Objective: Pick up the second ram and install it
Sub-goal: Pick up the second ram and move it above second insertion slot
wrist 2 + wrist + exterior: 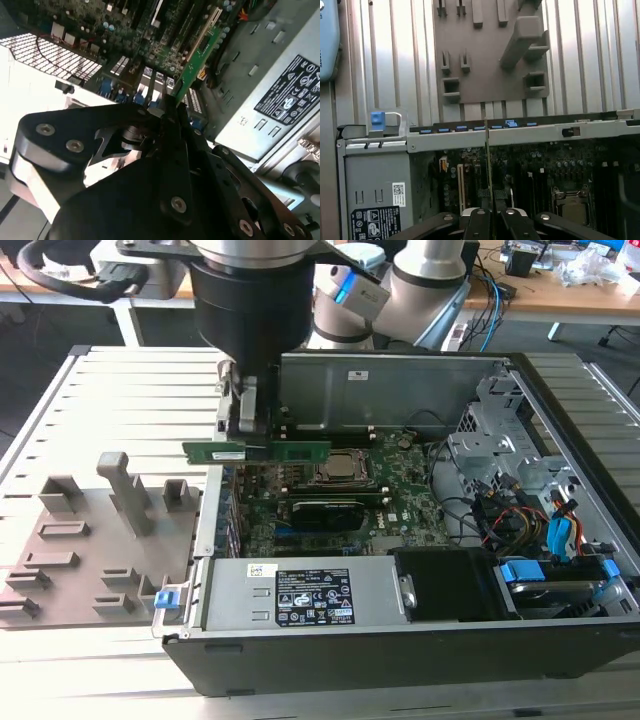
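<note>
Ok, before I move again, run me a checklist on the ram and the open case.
1. Grip: end effector shut on the second ram: ok.
2. Stick level: looks horizontal in the exterior view: ok.
3. Position: hangs above the motherboard, on its side at the exterior view's left: ok.
4. Alignment for insertion: cannot tell.
5. Cables: bunched at the exterior view's right, apart from the stick: ok.

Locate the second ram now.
Exterior view: the second ram is clamped in the gripper above the motherboard, by the case wall on the exterior view's left.
</note>
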`<state>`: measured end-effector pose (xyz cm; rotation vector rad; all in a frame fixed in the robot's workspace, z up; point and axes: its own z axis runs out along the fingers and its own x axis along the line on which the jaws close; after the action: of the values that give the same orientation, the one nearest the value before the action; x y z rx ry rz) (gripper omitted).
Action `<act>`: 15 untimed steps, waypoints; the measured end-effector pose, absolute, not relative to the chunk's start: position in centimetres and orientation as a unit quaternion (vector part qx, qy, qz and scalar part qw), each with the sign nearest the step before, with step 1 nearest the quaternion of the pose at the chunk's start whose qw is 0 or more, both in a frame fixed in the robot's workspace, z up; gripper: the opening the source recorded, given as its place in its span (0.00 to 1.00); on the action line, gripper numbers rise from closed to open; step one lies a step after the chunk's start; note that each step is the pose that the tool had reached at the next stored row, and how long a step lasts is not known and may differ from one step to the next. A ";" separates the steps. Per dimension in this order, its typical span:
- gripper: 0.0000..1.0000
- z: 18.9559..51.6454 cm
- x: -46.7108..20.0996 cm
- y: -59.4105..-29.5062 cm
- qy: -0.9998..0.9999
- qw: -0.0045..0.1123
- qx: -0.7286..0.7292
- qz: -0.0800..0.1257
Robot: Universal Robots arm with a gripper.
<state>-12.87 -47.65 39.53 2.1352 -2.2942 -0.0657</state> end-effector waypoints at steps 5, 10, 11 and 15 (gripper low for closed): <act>0.14 39.5 -10.6 -47.5 -0.732 0.003 0.681 -0.021; 0.14 39.5 -8.4 -47.1 -0.732 0.004 0.681 -0.021; 0.14 39.5 -8.2 -47.1 -0.732 0.004 0.681 -0.021; 0.14 39.5 -6.9 -46.1 -0.732 0.004 0.681 -0.021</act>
<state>-6.86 -46.11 39.47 2.1349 -2.2936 -0.0665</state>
